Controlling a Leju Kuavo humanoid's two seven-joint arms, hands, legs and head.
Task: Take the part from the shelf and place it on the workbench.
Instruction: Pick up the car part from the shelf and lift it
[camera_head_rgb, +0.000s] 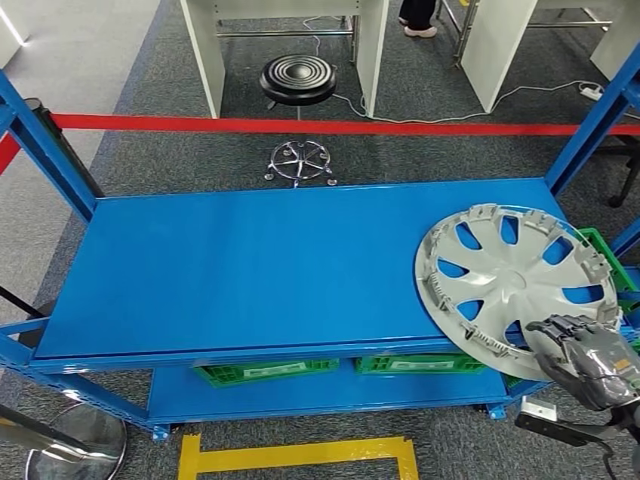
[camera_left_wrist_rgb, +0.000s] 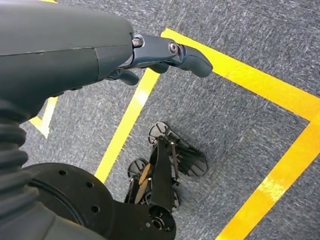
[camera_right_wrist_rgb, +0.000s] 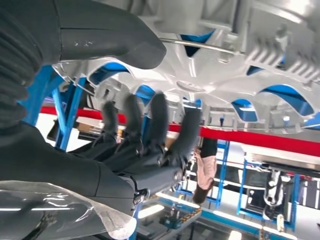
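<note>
From the head view, a big silver wheel cover (camera_head_rgb: 517, 277) lies flat on the right end of the blue shelf (camera_head_rgb: 249, 265). Part of its near edge sticks out past the front of the shelf. The right hand (camera_head_rgb: 577, 345) is at that near edge, touching the wheel cover from the front. Green crates (camera_head_rgb: 266, 371) sit on the lower level of the shelf. A black round stool (camera_head_rgb: 298, 80) stands behind the shelf, past a red strip (camera_head_rgb: 302, 126). Yellow tape (camera_head_rgb: 298, 457) marks the grey floor in front.

From the left wrist view, the left hand (camera_left_wrist_rgb: 166, 57) hangs over the grey floor (camera_left_wrist_rgb: 245, 130) with yellow lines (camera_left_wrist_rgb: 241, 80). It holds nothing, and its fingers are stretched out.

From the right wrist view, the wheel cover (camera_right_wrist_rgb: 226, 75) is very close. The thick thumb (camera_right_wrist_rgb: 109, 42) lies on one side of its edge. The dark fingers (camera_right_wrist_rgb: 158, 120) reach up on the other side. The edge sits between them, but the right hand (camera_right_wrist_rgb: 143, 145) is not gripping the wheel cover.
</note>
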